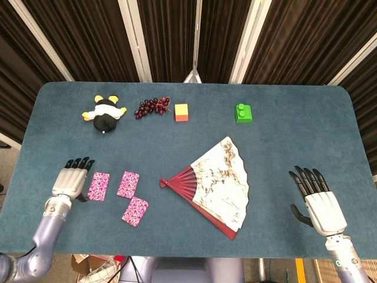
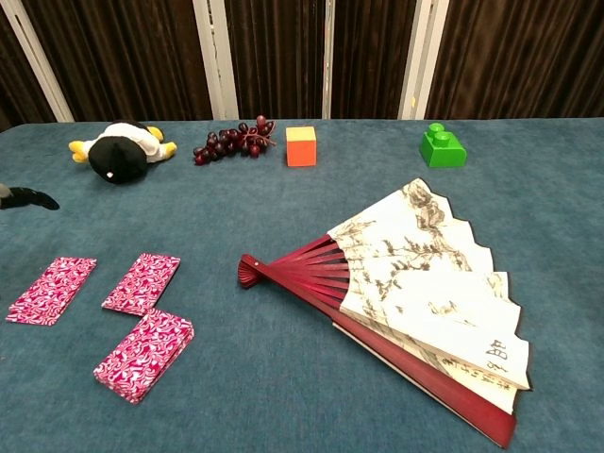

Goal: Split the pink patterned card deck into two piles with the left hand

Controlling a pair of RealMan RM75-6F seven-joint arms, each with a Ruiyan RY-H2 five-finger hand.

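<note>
Left robot hand sits at the left tabletop edge, fingers spread, holding nothing, just left of the nearest pink pile. Right robot hand rests open near the right front edge, well apart from everything.

Pink cards lie in three lots: left pile, middle pile, thicker front pile. All flat, none touching; middle and front nearly meet at a corner.

Risks from here:
- The task calls for two piles, but three show. A further lift would scatter the deck more.
- The left pile looks thin; fingers brushing it on the way out could skew or slide it.
- Sweeping right could knock the middle pile onto the front one.
- The fan lies near the piles; a wide reach may catch its ribs.
- Toy, grapes and blocks at the far edge are out of danger.
</note>
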